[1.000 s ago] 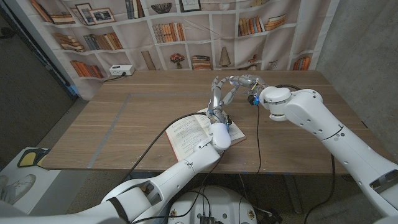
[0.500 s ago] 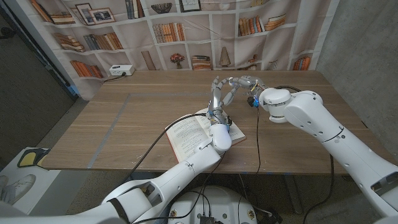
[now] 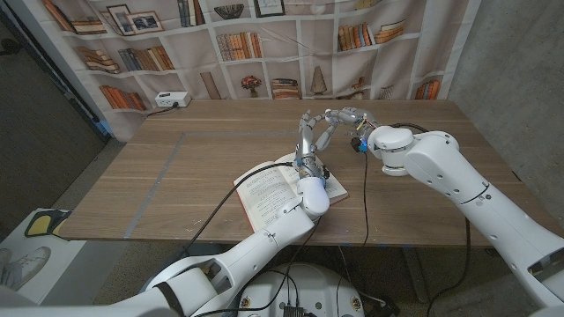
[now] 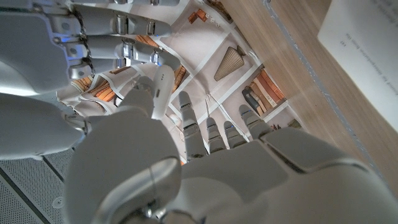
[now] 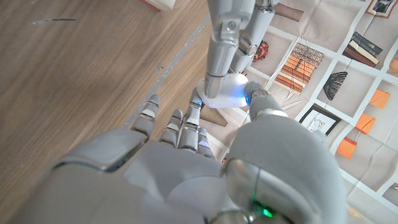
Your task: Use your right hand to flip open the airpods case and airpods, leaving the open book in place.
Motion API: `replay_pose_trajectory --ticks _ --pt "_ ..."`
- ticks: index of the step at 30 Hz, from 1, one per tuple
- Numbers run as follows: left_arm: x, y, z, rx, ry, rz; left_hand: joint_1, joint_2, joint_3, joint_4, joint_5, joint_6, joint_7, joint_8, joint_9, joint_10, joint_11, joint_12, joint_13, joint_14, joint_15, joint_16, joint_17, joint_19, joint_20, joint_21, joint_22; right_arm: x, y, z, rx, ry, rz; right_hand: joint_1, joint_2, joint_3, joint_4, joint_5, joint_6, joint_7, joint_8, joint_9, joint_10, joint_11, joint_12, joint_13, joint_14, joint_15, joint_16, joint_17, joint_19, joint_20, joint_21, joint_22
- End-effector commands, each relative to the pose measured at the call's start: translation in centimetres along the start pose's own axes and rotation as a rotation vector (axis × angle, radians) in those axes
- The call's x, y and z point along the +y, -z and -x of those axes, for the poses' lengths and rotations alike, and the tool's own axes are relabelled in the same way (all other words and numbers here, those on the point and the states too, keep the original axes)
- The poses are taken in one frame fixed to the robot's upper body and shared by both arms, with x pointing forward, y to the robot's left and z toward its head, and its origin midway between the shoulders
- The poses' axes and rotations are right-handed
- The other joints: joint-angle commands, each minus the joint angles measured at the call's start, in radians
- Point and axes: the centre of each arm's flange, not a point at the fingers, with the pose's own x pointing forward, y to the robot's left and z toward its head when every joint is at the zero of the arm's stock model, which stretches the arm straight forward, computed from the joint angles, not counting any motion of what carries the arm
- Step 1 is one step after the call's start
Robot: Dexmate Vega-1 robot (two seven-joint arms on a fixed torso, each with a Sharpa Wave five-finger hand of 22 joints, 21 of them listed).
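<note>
Right hand (image 3: pixel 342 115) meets left hand (image 3: pixel 307 134) beyond book (image 3: pixel 269 187); I can't tell either grip | case hidden, probably between fingertips | I expect light, slick, stiff shell: pinch base, thumb lid seam

Your table (image 3: pixel 176 167) is brown wood grain. On it, the open book (image 3: pixel 269 189) shows white pages with black print and a red cover edge. Beside the book, both hands (image 3: pixel 308 136) (image 3: pixel 339 116) are white and grey.
</note>
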Motion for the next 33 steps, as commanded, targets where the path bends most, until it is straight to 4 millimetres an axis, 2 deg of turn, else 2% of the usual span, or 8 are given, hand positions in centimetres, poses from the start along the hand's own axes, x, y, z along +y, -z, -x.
replay_pose_trajectory --ticks 1,4,6,12,13,18,23,33 --pt "-0.49 -0.12 0.12 -0.003 0.0 0.006 0.008 0.011 0.0 -0.003 0.0 0.021 -0.005 0.005 0.001 0.013 -0.004 0.01 0.001 0.01 -0.004 0.004 0.006 0.007 0.007 0.009 0.001 -0.07 0.33 0.2 -0.002 -0.008 -0.006 0.006 0.01 -0.005 -0.001 0.007 -0.001 0.001 0.003 0.001 0.048 -0.051 0.006 0.006 0.004 -0.008 -0.002 0.002 0.003 0.003 -0.001 0.002" --pt "-0.68 -0.24 0.16 -0.007 0.004 0.006 0.008 0.01 -0.003 -0.003 -0.001 0.02 -0.02 0.001 0.0 0.014 -0.012 0.009 0.001 0.01 -0.006 0.004 0.005 0.008 0.005 0.009 0.001 -0.2 0.47 0.22 0.005 -0.007 -0.01 0.006 0.01 -0.006 -0.001 0.008 -0.001 -0.001 0.003 0.001 0.046 -0.051 0.006 0.005 0.003 -0.009 -0.002 0.002 0.003 0.003 -0.001 0.002" --pt "-0.78 -0.28 0.18 -0.01 0.006 0.005 0.007 0.007 -0.008 -0.003 -0.001 0.01 -0.04 -0.008 0.0 0.013 -0.014 0.007 0.001 0.01 -0.007 0.003 0.006 0.01 0.005 0.009 0.001 -0.3 0.59 0.26 0.006 -0.005 -0.013 0.006 0.01 -0.006 -0.001 0.008 -0.001 0.0 0.003 0.001 0.046 -0.048 0.006 0.005 0.004 -0.009 -0.002 0.002 0.003 0.003 -0.001 0.002" --pt "-0.92 -0.37 0.35 -0.013 0.006 0.009 0.006 0.004 -0.014 -0.002 -0.001 -0.004 -0.061 -0.019 -0.001 0.011 -0.019 0.004 0.001 0.011 -0.007 0.002 0.006 0.01 0.004 0.008 0.001 -0.57 0.86 0.29 0.008 -0.005 -0.015 0.007 0.011 -0.007 -0.001 0.008 0.0 -0.002 0.004 0.001 0.044 -0.047 0.006 0.005 0.004 -0.01 -0.002 0.002 0.004 0.003 -0.001 0.002" --pt "-0.93 -0.39 0.4 -0.016 0.006 0.009 0.006 0.003 -0.017 -0.002 -0.001 -0.005 -0.074 -0.022 -0.001 0.011 -0.021 0.003 0.001 0.01 -0.008 0.002 0.006 0.01 0.003 0.008 0.001 -0.6 0.88 0.29 0.009 -0.006 -0.015 0.007 0.01 -0.007 -0.001 0.008 -0.001 -0.001 0.003 0.001 0.044 -0.049 0.006 0.006 0.003 -0.009 -0.002 0.002 0.004 0.003 -0.001 0.002" --pt "-0.96 -0.48 0.58 -0.023 0.002 0.009 0.008 0.003 -0.019 -0.003 -0.001 0.003 -0.083 -0.022 -0.001 0.017 -0.025 0.004 0.001 0.016 -0.012 0.004 0.006 0.011 0.005 0.008 0.001 -0.63 0.9 0.27 0.009 -0.012 -0.011 0.007 0.01 -0.009 -0.001 0.008 0.0 -0.002 0.004 0.001 0.045 -0.048 0.007 0.005 0.004 -0.009 -0.002 0.002 0.004 0.003 -0.001 0.001" --pt "-0.87 -0.6 0.69 -0.027 -0.003 0.013 0.022 0.019 -0.014 -0.005 0.003 0.028 -0.087 -0.019 -0.001 0.033 -0.037 0.008 0.001 0.022 -0.01 0.005 0.006 0.015 0.009 0.009 0.002 -0.37 0.9 0.26 0.009 -0.019 -0.01 0.007 0.011 -0.01 0.0 0.009 0.0 -0.002 0.003 0.001 0.046 -0.05 0.008 0.005 0.003 -0.01 -0.003 0.002 0.005 0.003 -0.001 0.001" --pt "-0.86 -0.67 1.04 -0.031 -0.006 0.017 0.078 0.088 0.011 -0.011 0.006 0.147 -0.049 0.001 0.0 0.092 -0.047 0.019 0.002 0.047 -0.013 0.009 0.006 0.026 0.014 0.013 0.003 -0.41 0.67 0.78 0.0 -0.015 -0.009 0.008 0.011 -0.012 0.0 0.009 0.0 -0.001 0.003 0.001 0.043 -0.05 0.007 0.004 0.001 -0.008 -0.003 0.002 0.005 0.003 -0.001 0.001"
